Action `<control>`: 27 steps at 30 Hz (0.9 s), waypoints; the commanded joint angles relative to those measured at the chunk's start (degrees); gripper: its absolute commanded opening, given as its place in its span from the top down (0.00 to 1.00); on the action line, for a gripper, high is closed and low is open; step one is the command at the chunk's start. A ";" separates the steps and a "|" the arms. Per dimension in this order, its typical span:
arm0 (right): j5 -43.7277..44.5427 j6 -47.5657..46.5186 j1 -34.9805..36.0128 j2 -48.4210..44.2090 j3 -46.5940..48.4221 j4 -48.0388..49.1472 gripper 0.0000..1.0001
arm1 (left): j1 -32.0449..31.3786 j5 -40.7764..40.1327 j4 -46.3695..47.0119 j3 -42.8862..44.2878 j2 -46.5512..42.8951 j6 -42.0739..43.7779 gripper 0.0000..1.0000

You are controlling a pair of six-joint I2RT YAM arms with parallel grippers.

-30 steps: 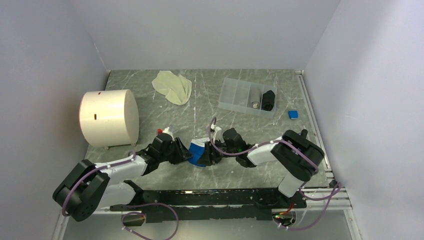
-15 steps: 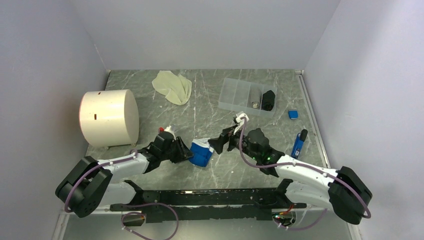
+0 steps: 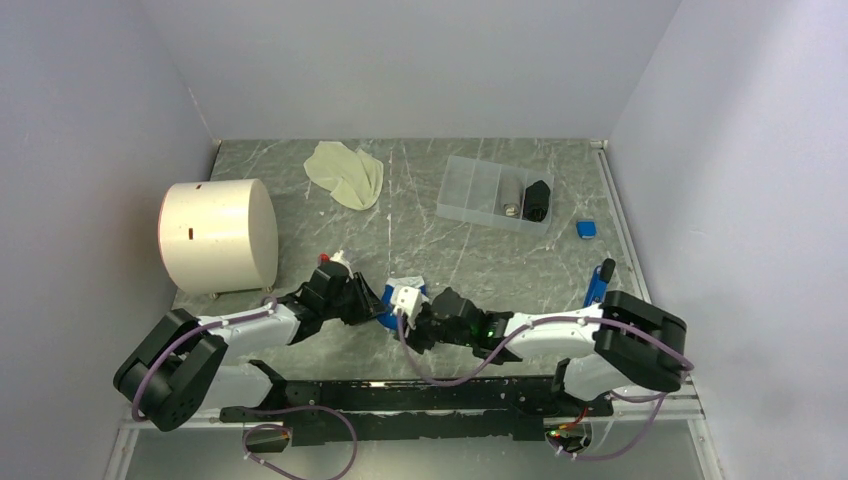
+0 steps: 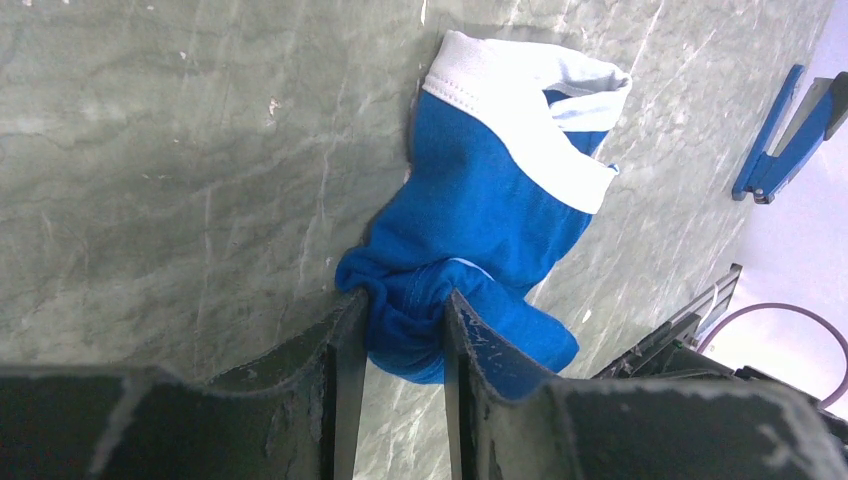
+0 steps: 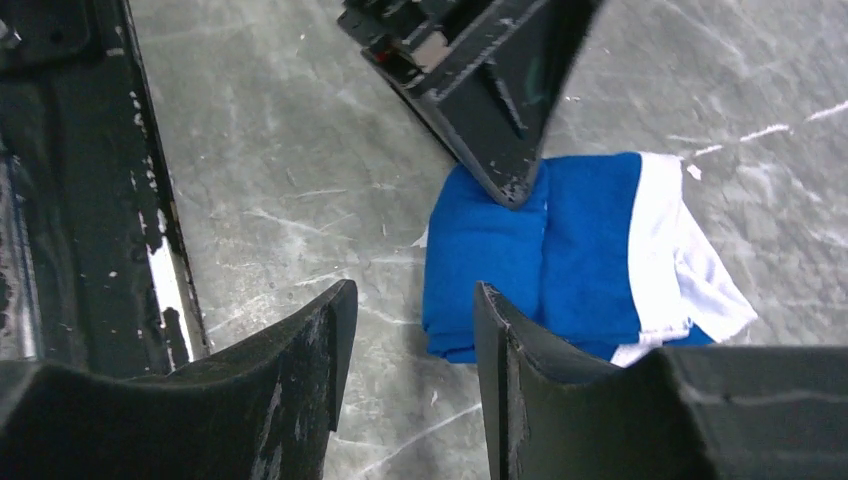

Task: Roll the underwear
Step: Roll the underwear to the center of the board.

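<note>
Robot lab test cell: plain pale walls (image 3: 400, 60) box in grey marble-look counter (image 3: 420, 245); 2 arms (image 3: 245, 330) bolted to black rail (image 3: 400, 398) w/ purple cables (image 3: 420, 368) loose.

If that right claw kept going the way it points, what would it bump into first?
Probably the blue underwear, lying just ahead of the right gripper and slightly to one side; the left gripper pinches it beyond. Depth is unclear.

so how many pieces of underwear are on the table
2. The blue underwear lies front middle, pinched in the left gripper. The cream underwear lies crumpled at the back, left of the clear tray. A dark item in that tray is too small to identify.
</note>
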 commanded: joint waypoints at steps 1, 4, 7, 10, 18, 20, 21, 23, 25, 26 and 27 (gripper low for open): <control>7.69 -10.51 3.07 3.51 3.86 1.34 0.51 | -0.55 -0.47 -5.29 -0.19 1.69 2.49 0.65; 9.82 -12.56 4.29 6.45 5.70 0.08 0.52 | -0.60 -0.41 -5.39 0.02 1.82 2.69 0.66; 11.84 -14.08 4.72 9.30 7.49 -1.58 0.55 | -0.62 -0.36 -5.41 0.03 1.82 2.72 0.66; 12.24 -13.77 4.82 11.85 9.29 -4.09 0.61 | -0.57 -0.37 -5.67 0.07 1.73 2.71 0.67; 13.82 -4.83 4.82 14.51 8.25 -9.12 0.60 | -0.52 -0.71 -6.98 -0.07 -0.88 1.85 0.62; 13.67 -3.34 4.79 14.52 7.18 -9.04 0.60 | -0.47 -0.27 -7.03 0.15 -0.72 1.99 0.61; 13.24 -2.64 4.82 14.76 6.95 -9.23 0.60 | -0.50 -0.10 -7.03 0.32 -0.42 2.05 0.61; 12.22 -1.40 4.86 15.51 6.87 -9.67 0.59 | -0.55 0.38 -6.64 0.52 0.40 2.11 0.61; 12.12 -0.28 5.02 16.45 6.63 -9.65 0.64 | -0.47 0.96 -6.07 0.55 1.04 1.89 0.60; 12.30 0.39 5.09 16.89 6.47 -9.61 0.69 | -0.43 1.12 -5.77 0.51 1.18 1.82 0.60; 12.46 1.15 5.09 17.17 6.22 -9.31 0.77 | -0.32 1.39 -5.54 0.41 1.28 1.57 0.58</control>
